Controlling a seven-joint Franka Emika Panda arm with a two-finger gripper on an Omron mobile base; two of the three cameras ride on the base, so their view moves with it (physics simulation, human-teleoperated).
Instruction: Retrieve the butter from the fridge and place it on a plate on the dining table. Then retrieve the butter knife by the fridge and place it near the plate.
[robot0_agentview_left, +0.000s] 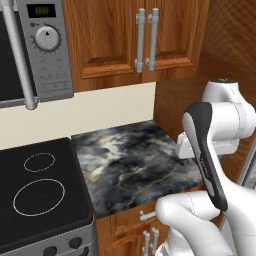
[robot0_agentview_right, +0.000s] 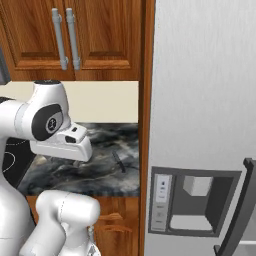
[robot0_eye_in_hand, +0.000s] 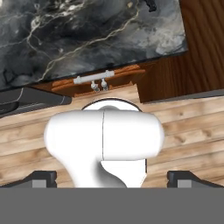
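Note:
The butter knife (robot0_agentview_left: 168, 156) is a thin dark piece lying flat on the marbled counter (robot0_agentview_left: 125, 165), near its right end. It also shows at the counter's right side in the right base view, butter knife (robot0_agentview_right: 119, 162), and at the top edge of the hand view, butter knife (robot0_eye_in_hand: 151, 4). The light grey fridge (robot0_agentview_right: 200, 90) stands shut just right of the counter, with its dispenser panel (robot0_agentview_right: 194, 202) and a dark handle (robot0_agentview_right: 241, 210). My gripper (robot0_eye_in_hand: 113, 178) is open and holds nothing; it points down at the floor in front of the counter. The butter, the plate and the dining table are out of view.
A black stove top (robot0_agentview_left: 40, 190) adjoins the counter on the left, under a microwave (robot0_agentview_left: 35, 50). Wooden wall cabinets (robot0_agentview_left: 142, 40) hang above. A wooden side panel (robot0_agentview_right: 145, 125) separates counter and fridge. A drawer handle (robot0_eye_in_hand: 93, 79) and plank floor (robot0_eye_in_hand: 188, 131) lie below.

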